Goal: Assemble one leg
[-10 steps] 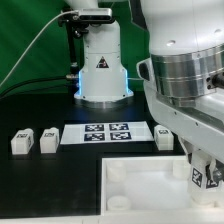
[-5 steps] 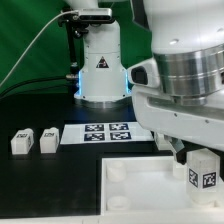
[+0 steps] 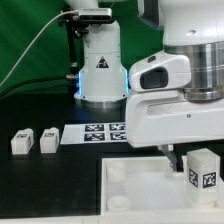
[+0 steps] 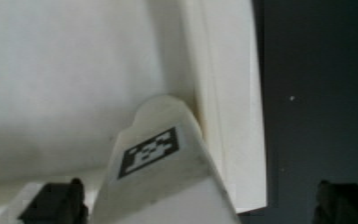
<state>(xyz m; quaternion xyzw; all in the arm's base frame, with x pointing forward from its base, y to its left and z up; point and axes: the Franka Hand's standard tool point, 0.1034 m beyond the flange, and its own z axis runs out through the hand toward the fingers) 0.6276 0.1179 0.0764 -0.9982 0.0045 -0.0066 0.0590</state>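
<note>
One leg (image 3: 203,170), a white block with a black-and-white tag, stands upright at the right end of the white tray (image 3: 135,190). My gripper (image 3: 188,158) hangs just above it, and one dark finger (image 3: 170,157) shows beside it. In the wrist view the leg (image 4: 158,165) sits between my fingers (image 4: 55,200), which stand wide apart and clear of it on both sides, so the gripper (image 4: 201,205) is open. The tray's rim (image 4: 220,100) runs behind the leg.
Two more legs (image 3: 22,141) (image 3: 48,139) lie on the black table at the exterior view's left. The marker board (image 3: 100,132) lies behind the tray. A white robot base (image 3: 101,65) stands at the back. My arm hides the table at the right.
The gripper has let go of the leg and turned in place. The leg stays standing on the tray.
</note>
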